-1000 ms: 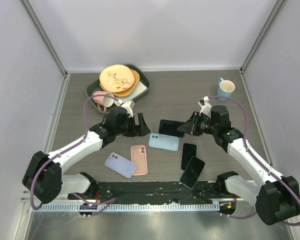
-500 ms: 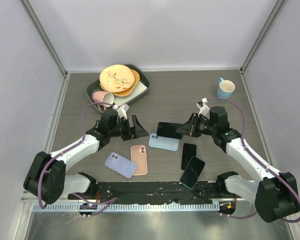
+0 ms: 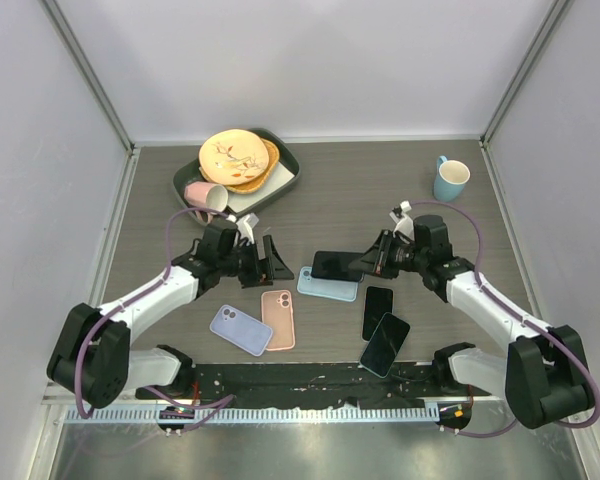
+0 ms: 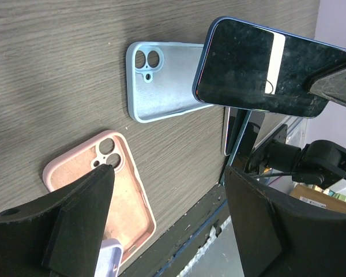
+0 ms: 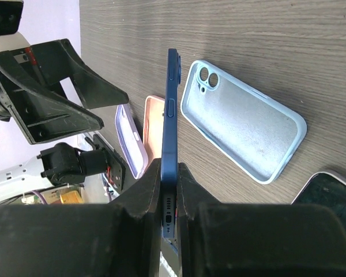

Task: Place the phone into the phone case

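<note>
- Three phones: one phone is clamped on edge in the right gripper, over the light blue case. A second phone and third phone lie flat.
- Three empty cases: light blue, pink case, lavender case.
- Left gripper: fingers apart, holding nothing.

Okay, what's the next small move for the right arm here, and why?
Probably lower the phone toward the light blue case and line it up: the right gripper clamps the phone's end, holding it raised near the case, which lies empty, open side up.
</note>
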